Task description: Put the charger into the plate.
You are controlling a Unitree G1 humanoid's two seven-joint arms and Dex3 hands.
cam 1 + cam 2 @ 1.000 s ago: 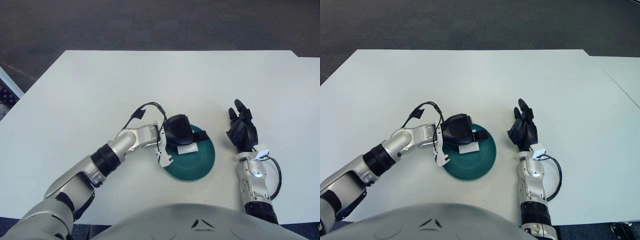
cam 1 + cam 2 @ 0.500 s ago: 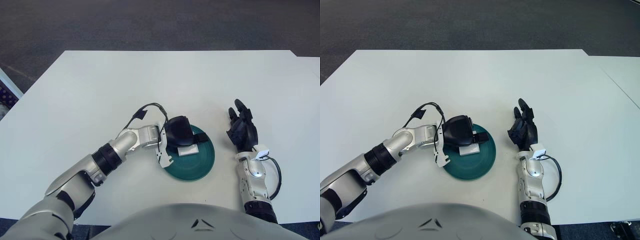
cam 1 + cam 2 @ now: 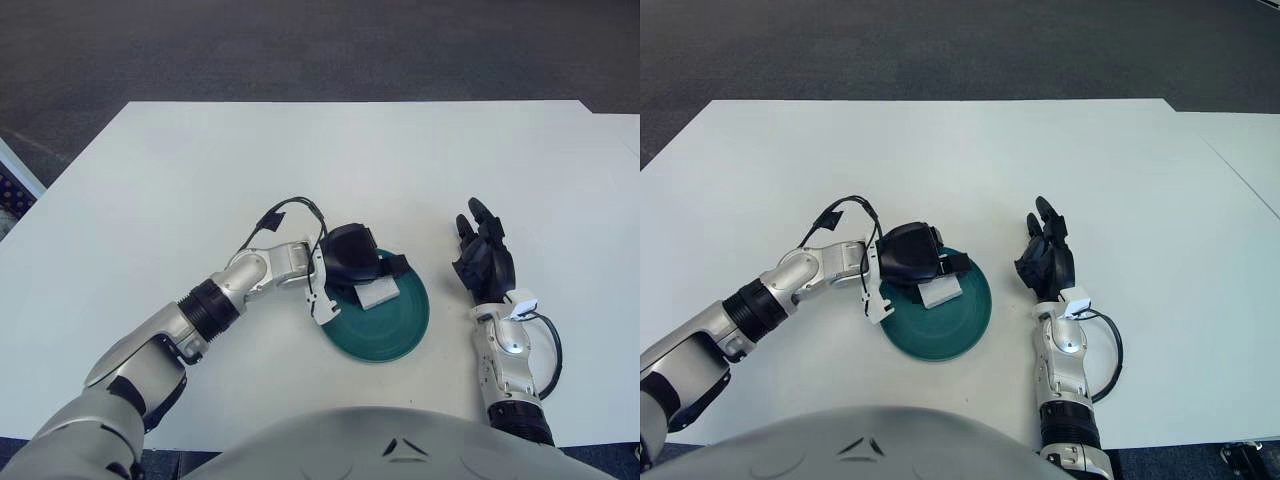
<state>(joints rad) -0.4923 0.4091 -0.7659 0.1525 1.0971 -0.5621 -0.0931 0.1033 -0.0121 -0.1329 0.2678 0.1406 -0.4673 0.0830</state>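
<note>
Placing step: left hand [image 3: 352, 262] at the plate [image 3: 385, 325]'s ten o'clock, whether gripping the charger [image 3: 377, 293] I cannot tell; next, withdraw clear.

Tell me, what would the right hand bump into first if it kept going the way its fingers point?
Probably nothing: the right hand points away over bare table, and that way looks free up to the far edge.

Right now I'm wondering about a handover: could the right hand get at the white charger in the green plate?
Probably yes: the right hand shows just right of the green plate, bare table between; the left hand covers the white charger partly.
</note>
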